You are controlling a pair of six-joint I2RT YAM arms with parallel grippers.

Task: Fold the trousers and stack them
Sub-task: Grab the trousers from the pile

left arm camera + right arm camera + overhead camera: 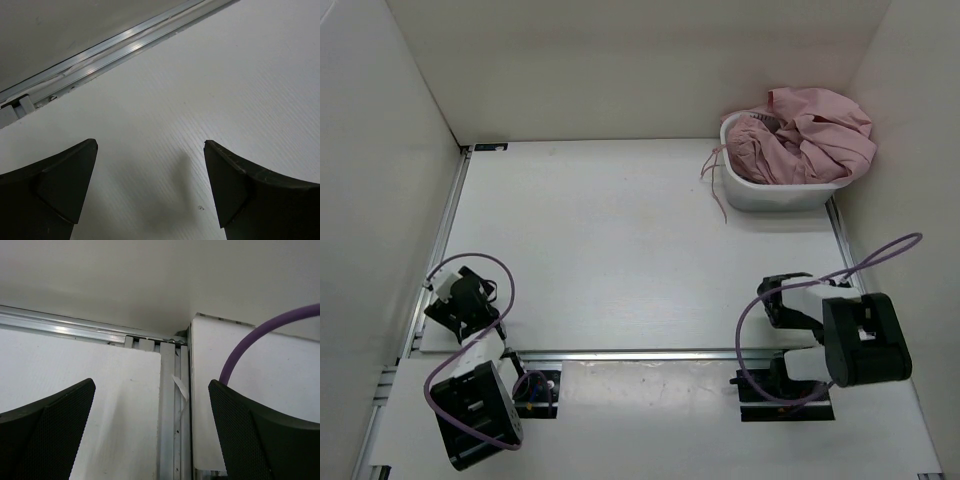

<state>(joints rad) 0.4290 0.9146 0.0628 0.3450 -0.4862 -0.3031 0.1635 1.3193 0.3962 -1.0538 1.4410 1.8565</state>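
Observation:
Pink trousers (810, 135) lie heaped in a white basket (775, 194) at the back right of the table, spilling over its rim, with a drawstring hanging over the left side. My left gripper (455, 295) is moving near the table's front left edge, open and empty; in the left wrist view (150, 172) its jaws stand wide apart over bare white table. My right gripper (772, 297) is moving near the front right, open and empty; in the right wrist view (150, 415) its jaws are wide apart. Both grippers are far from the trousers.
White walls enclose the table on the left, back and right. Aluminium rails (650, 354) run along the near edge and both sides. A purple cable (880, 252) loops from the right arm; it also shows in the right wrist view (260, 337).

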